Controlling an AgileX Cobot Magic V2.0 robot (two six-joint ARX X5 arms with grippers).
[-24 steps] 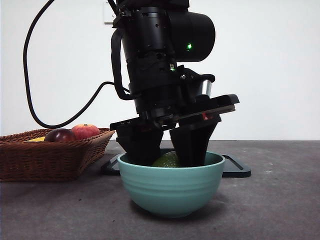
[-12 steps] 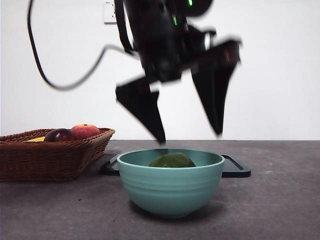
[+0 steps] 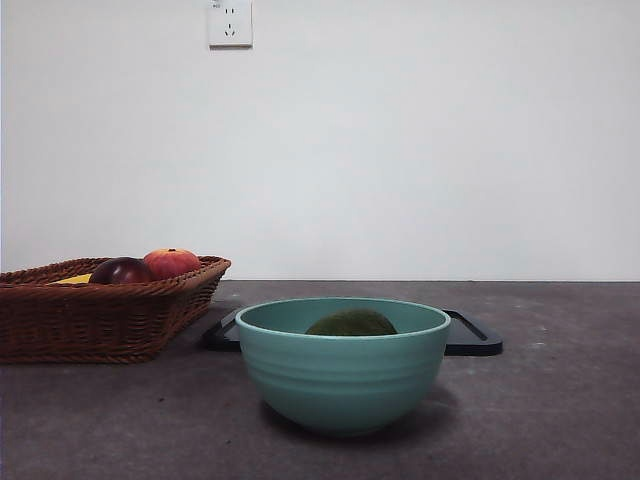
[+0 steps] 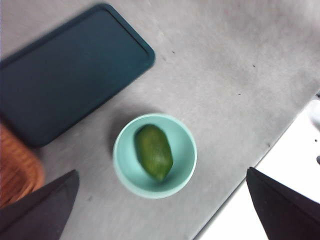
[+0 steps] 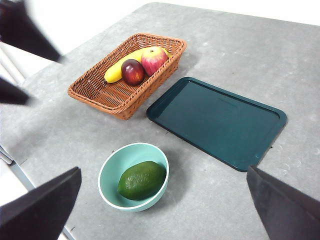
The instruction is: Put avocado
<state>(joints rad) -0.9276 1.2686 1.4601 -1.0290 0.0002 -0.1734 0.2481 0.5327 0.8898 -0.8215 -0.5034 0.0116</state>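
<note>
One avocado (image 5: 142,180) lying in one teal bowl (image 5: 107,186); both tools released and held high above the desk (image 5: 240,40).

Left to right in the front view: one wicker basket (image 3: 100,320), the bowl, one dark tray (image 3: 475,340) behind it. The right wrist view shows the basket's one banana (image 5: 117,70), one maroon fruit (image 5: 132,71) and one apple (image 5: 153,60). The avocado lies on its side, its long axis running roughly perpendicular to the tray's long edge. Left tool (image 4: 165,210) and right tool (image 5: 165,210) both hold nothing.
</note>
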